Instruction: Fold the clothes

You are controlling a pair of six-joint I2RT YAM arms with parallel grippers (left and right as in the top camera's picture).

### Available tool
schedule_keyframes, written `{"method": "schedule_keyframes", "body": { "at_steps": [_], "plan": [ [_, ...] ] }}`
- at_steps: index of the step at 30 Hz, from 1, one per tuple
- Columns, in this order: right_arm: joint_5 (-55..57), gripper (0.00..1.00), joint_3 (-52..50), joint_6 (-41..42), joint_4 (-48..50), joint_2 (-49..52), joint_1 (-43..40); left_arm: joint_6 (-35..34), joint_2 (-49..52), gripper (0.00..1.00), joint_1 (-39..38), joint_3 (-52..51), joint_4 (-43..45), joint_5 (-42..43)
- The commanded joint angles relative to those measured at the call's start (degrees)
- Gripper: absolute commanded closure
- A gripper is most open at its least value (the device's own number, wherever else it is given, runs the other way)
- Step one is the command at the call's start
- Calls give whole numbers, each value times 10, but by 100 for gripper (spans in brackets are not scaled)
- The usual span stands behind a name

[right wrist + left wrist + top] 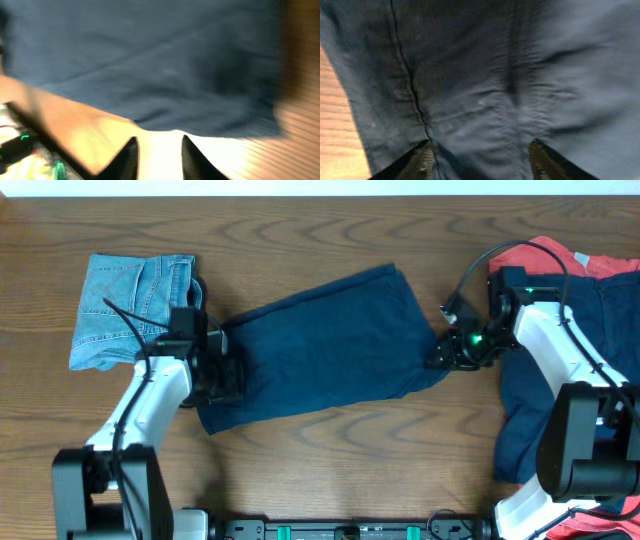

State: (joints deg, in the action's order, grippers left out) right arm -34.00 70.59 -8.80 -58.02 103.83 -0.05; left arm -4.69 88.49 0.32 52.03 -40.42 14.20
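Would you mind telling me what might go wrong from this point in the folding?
The right jaws sit at the very edge of the navy garment, so they may close on bare table and miss it. The left jaws stand open over wrinkled cloth near the folded light jeans; a sweep there might disturb that fold.

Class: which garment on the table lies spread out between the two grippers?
The navy garment in the middle. The light jeans sit folded at left; the red one lies piled at right.

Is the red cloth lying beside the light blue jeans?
No, the red cloth lies far right, the light blue jeans far left.
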Motion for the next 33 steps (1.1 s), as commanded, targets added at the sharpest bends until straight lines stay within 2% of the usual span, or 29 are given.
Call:
{"method": "schedule_keyframes", "body": {
  "at_steps": [1, 4, 7, 14, 20, 24, 27, 33],
  "plan": [
    [-63, 80, 6, -2, 6, -15, 44, 0, -46, 46, 2, 48, -20, 55],
    [42, 87, 0, 88, 34, -9, 89, 0, -72, 51, 2, 49, -23, 106],
    [160, 94, -15, 179, 63, 3, 132, 0, -76, 51, -9, 40, -32, 115],
    [221, 97, -55, 283, 113, 24, 150, 0, -28, 52, -46, -30, -2, 97],
    [298, 96, -79, 324, 138, 26, 136, -1, 40, 59, -48, -68, 19, 24],
    [350, 96, -92, 334, 160, 27, 115, -3, 56, 59, -45, -68, 19, -6],
    [413, 98, -92, 362, 141, 27, 85, -3, 52, 59, -37, -66, 11, -19],
    [407, 99, -79, 356, 62, 19, 36, -3, 33, 59, -26, -48, -35, -17]
  ]
}}
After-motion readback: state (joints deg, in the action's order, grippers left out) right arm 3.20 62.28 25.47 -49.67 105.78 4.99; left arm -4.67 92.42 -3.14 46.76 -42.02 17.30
